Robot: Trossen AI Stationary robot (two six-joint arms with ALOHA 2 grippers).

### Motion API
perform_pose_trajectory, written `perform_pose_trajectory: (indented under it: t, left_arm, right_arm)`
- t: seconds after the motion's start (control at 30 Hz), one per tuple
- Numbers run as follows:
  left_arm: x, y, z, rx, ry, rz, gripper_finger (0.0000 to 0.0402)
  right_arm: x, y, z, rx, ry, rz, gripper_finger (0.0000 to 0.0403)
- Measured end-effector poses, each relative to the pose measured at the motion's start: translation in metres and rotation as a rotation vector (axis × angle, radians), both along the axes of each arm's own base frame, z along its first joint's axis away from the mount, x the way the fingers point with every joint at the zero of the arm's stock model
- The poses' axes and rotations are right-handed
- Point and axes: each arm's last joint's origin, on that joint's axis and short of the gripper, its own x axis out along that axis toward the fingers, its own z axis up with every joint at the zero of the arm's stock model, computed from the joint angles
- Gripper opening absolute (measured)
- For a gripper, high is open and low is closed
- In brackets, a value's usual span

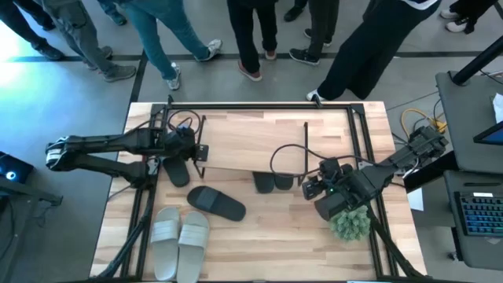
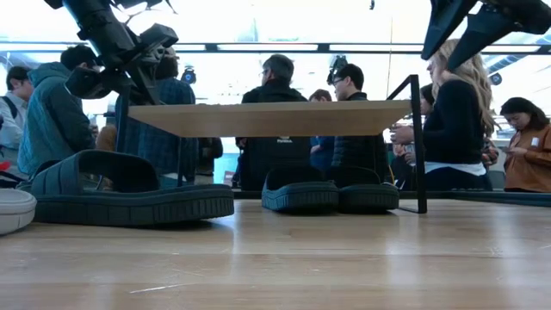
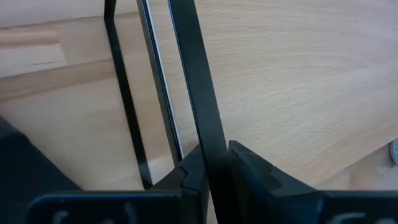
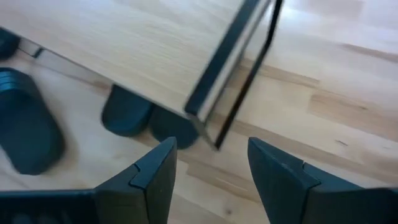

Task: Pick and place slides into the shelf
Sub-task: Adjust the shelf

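Shelf (image 1: 251, 141), light-wood top on black wire legs: left gripper (image 3: 214, 177) pinching its leg, right gripper (image 4: 211, 165) fingers apart beside opposite end, black slides (image 1: 273, 182) tucked underneath.

4 black slides (image 1: 216, 203), 2 pale grey-white ribbed slides (image 1: 180, 236), light-wood shelf (image 1: 251, 141) on black wire legs

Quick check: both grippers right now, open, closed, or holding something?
Left gripper: closed on the shelf's black wire leg.
Right gripper: open, empty, by the shelf's right end.
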Motion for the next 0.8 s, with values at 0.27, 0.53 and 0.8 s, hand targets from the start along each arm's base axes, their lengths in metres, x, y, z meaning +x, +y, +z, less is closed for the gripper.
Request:
perform_pose_trajectory:
  t: [0.27, 0.53, 0.8]
  left_arm:
    - [-0.002, -0.002, 0.003, 0.023, -0.021, -0.034, 0.0120]
    - [-0.006, -0.002, 0.007, 0.027, -0.011, -0.033, 0.0249]
    - [-0.016, -0.005, 0.009, -0.012, -0.047, -0.052, 0.0267]
  right_arm:
    - [0.002, -0.002, 0.000, -0.016, 0.004, 0.018, 0.0174]
    - [0.002, -0.003, 0.000, -0.020, 0.014, 0.015, 0.0180]
    - [0.002, -0.003, 0.000, -0.016, 0.018, 0.014, 0.0180]
